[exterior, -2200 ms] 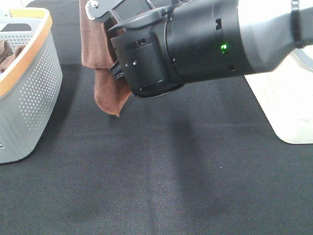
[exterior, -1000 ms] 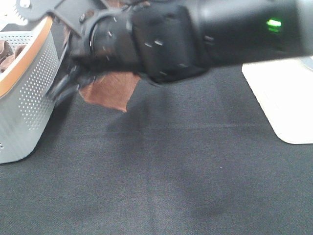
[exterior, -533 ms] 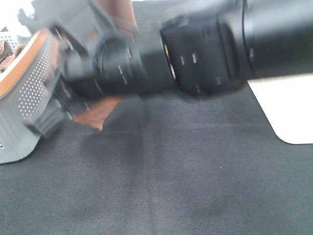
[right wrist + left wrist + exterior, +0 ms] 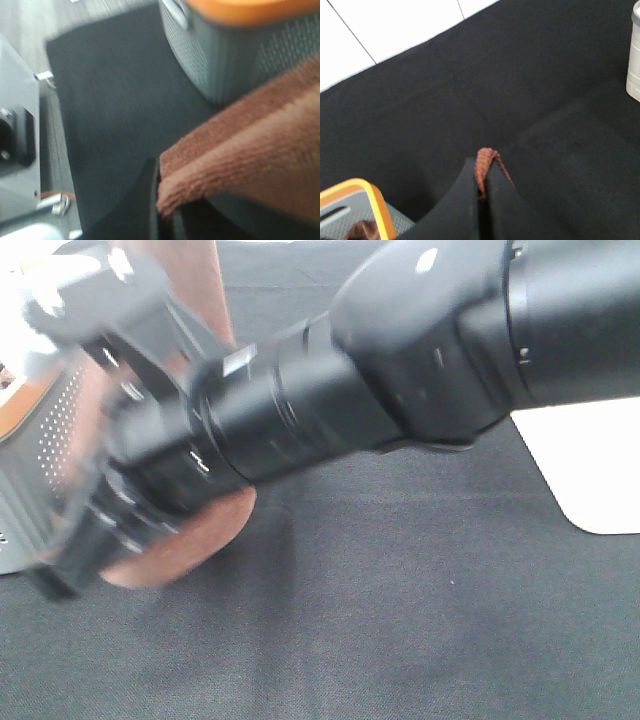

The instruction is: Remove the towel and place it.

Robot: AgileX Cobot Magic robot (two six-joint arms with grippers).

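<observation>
A: Item 1, towel (image 4: pixel 195 540) – loc.?
B: Brown, ribbed pile. Out of the basket (image 4: pixel 45 430), held up over the black mat (image 4: pixel 420 620), just beside the basket's perforated side. High cam: one strip shows above the right arm (image 4: pixel 450 350), a rounded lobe below it; arm hides the rest. Lower edge touching mat or not – can't tell, pic too blurred.

A: Item 2, left gripper (image 4: pixel 484 175)?
B: Jaws pressed together, no gap. A thin fold of towel is pinched between the tips and pokes out just past them.

A: Item 3, right gripper (image 4: pixel 162 207)?
B: Also clamped tight, on an edge of the same towel. The bulk of the cloth spreads away from the tips, toward the basket. Arm reaches across the middle to the left side of the high view.

A: Basket, cond.?
B: Grey, dotted w/ holes, orange rim. Upright on the mat, left side. Left wrist cam shows some brown cloth (image 4: pixel 361 231) inside, at one corner.

A: Misc.?
B: White slab (image 4: pixel 590 470) at right, by the mat's edge, well apart from towel. Grey cylinder (image 4: pixel 635 50) on the mat, only partly in view – ID unclear.
</observation>
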